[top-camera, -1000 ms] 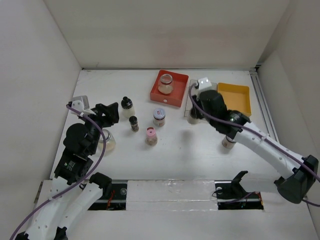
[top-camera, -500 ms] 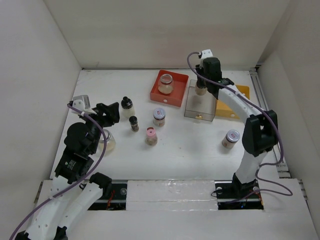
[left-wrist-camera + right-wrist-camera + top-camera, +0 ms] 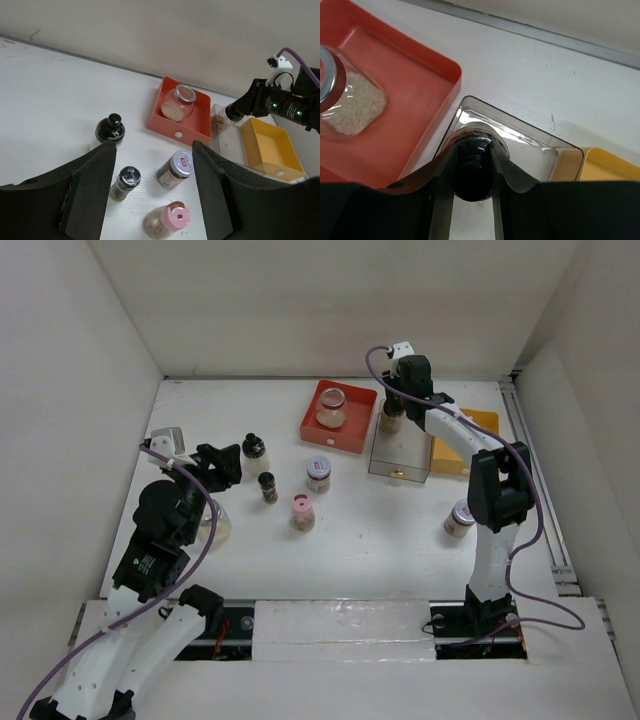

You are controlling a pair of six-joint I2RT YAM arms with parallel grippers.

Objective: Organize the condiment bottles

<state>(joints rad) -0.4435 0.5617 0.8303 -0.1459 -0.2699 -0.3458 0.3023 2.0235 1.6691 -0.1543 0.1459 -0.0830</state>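
Clear Tray Gets a Bottle

The clear tray (image 3: 530, 150) is smooth, see-through plastic with round corners. It sits just beside the red tray (image 3: 395, 75). The right claw (image 3: 474, 159) squeezes the shiny cap of the black-capped bottle (image 3: 472, 182) at the clear tray's far corner. The claw should probably lower straight, stand the round bottle flat, then let go. The left claw (image 3: 154, 150) is spread wide and holds nothing.

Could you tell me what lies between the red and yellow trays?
The clear tray, as the top view shows; the right gripper holds a bottle there.
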